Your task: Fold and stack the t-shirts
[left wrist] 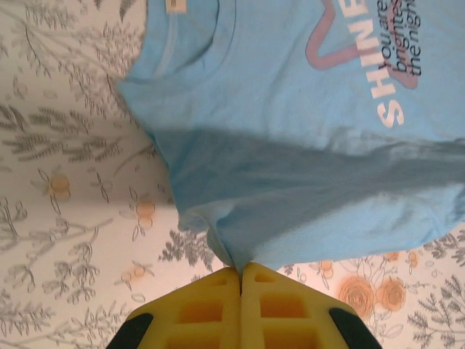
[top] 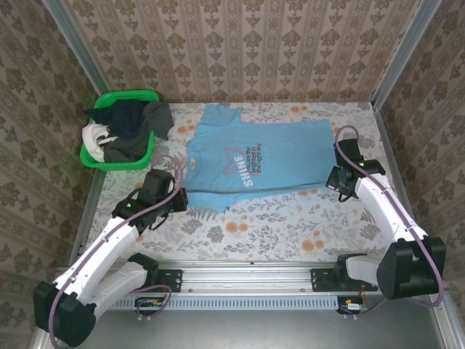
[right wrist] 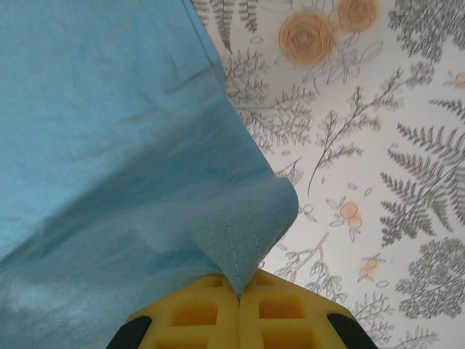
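Spread across the middle of the floral-patterned table [top: 290, 225], its near edge lifted by both grippers: one light blue t-shirt [top: 276, 145], print side up.

- Long axis: left to right in the top view. The collar [top: 190, 156] points toward the left arm's side and the hem [top: 330, 149] toward the right arm's side. One sleeve points at the far wall, the other at the near edge.
- Print: white "SHINE" lettering [top: 247, 178] beside a reddish star outline [top: 234, 158], running crosswise to the shirt's long axis.
- Left gripper [top: 176, 198]: yellow fingers [left wrist: 211, 313] pressed together, pinching the edge of the near sleeve, with the cloth drawn to a point between them.
- Right gripper [top: 338, 183]: yellow fingers [right wrist: 280, 313] pressed together, pinching the near hem corner, where the stitched edge folds over.
- Green basket [top: 116, 164]: at the far left of the table, holding a heap of dark and white shirts [top: 127, 123]. One dark piece hangs over the rim toward the blue shirt.
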Robot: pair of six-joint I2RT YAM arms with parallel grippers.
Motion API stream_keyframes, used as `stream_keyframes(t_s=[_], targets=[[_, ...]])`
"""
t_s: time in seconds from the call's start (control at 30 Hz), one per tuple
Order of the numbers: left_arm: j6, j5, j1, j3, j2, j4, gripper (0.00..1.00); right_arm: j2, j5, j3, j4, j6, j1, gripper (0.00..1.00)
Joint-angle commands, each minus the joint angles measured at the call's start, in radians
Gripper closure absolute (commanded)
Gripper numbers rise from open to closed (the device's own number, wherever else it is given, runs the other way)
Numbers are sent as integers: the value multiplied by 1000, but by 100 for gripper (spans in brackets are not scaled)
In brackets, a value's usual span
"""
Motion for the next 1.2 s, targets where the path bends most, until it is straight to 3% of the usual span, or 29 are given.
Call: stream_keyframes(t_s=[0.0,0.17,0.27,0.3,0.33,0.4,0.53,0.7,0.87,1.07,1.17], targets=[[84,20,56,53,23,13,100,22,38,62,-52,-107,-11,100],[119,40,90,102,62,13,100,45,-24,120,-49,-231,-11,100],[120,43,93,88,72,19,100,67,-122,99,65,-311,-11,100],[119,45,94,80,73,19,100,83,-161,97,91,-327,-9,95],[112,47,95,71,72,17,100,104,-215,97,118,-336,-6,82],[102,50,94,48,64,16,100,138,-284,91,157,-345,5,78],[83,48,99,-4,42,26,100,211,-219,91,198,-360,68,54],[79,52,102,-21,52,22,100,165,-99,85,83,-201,101,62],[69,52,108,-38,56,39,100,-90,-44,-131,100,-63,149,63],[83,75,111,-38,75,43,100,105,-63,-109,147,-140,159,57],[79,78,113,-45,72,45,100,244,2,-43,136,-165,171,57]])
